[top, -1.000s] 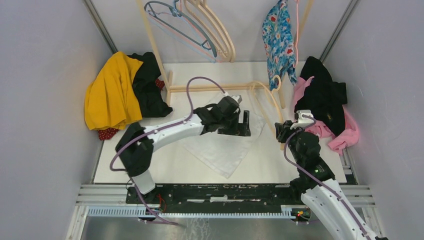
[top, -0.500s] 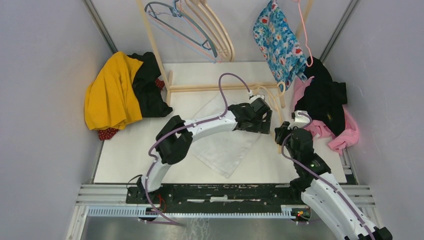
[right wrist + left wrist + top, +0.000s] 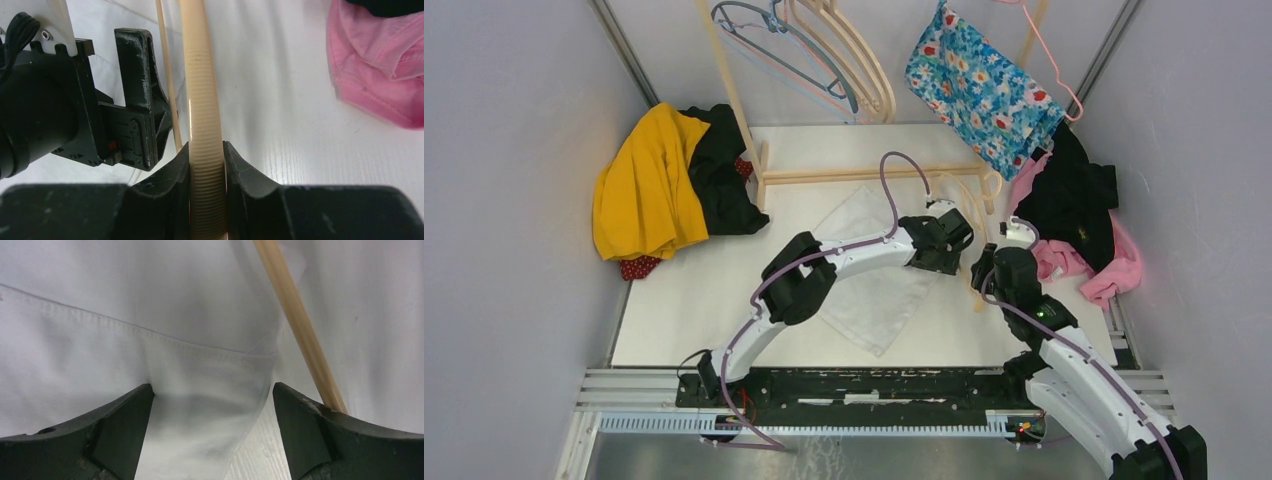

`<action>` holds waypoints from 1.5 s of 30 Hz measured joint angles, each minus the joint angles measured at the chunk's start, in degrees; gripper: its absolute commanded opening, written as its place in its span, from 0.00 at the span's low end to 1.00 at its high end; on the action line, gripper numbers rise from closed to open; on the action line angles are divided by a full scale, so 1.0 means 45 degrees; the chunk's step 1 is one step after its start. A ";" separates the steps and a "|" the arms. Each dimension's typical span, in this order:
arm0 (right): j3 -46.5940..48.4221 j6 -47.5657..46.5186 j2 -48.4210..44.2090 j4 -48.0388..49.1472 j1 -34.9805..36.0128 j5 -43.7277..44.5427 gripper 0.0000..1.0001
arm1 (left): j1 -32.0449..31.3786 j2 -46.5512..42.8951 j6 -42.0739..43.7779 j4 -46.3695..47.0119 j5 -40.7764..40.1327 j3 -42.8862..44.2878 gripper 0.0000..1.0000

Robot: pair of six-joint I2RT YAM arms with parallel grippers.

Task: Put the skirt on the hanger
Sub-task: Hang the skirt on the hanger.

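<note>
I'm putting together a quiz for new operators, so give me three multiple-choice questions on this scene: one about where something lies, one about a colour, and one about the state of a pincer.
1. Where does the yellow garment lie?
A. hanging at the back
B. at the left side of the table
C. in the middle, under both arms

2. What colour is the skirt below the left pincer?
A. pink
B. black
C. white

3. The right pincer is:
A. shut on the wooden hanger
B. open in the air
C. shut on a sleeve

Answers: B, it is heaped on the left; C, the left wrist view shows white hemmed fabric between open jaws; A, it clamps the hanger's ribbed bar.
</note>
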 measured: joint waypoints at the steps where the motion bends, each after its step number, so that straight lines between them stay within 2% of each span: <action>1: 0.0083 0.0087 0.0223 -0.0024 0.0000 -0.0005 0.01 | -0.0024 0.0049 0.0063 0.0029 -0.0102 0.0005 0.86; 6: 0.0214 0.0374 0.0855 0.0053 0.0005 -0.0049 0.01 | -0.0112 0.0010 0.0311 0.0296 -0.0534 -0.0335 0.58; 9: 0.0214 0.0471 0.0986 0.0068 0.0005 -0.0058 0.01 | -0.0117 -0.0665 0.0403 0.1214 -0.0777 -0.1632 0.47; 12: 0.0219 0.0500 0.1219 0.0107 0.0005 -0.0102 0.01 | -0.0112 -0.1763 0.0393 0.2001 -0.0767 -0.3463 0.45; 20: 0.0500 0.0568 0.2565 0.0296 0.0005 -0.0442 0.01 | -0.0112 -0.3653 0.0403 0.3181 -0.0092 -0.6382 0.44; 26: 0.0627 0.0631 0.3133 0.0491 0.0146 -0.0593 0.01 | -0.0112 -0.5391 0.0408 0.3322 0.0563 -0.8446 0.44; 33: 0.0661 0.1127 0.4187 0.0811 0.1462 -0.0219 0.01 | -0.0112 -0.6698 0.0437 0.3546 0.1059 -0.8796 0.44; 45: 0.0534 0.2006 0.5348 0.2011 0.3580 0.0219 0.01 | -0.0112 -0.6917 0.0437 0.4007 0.1277 -0.8796 0.45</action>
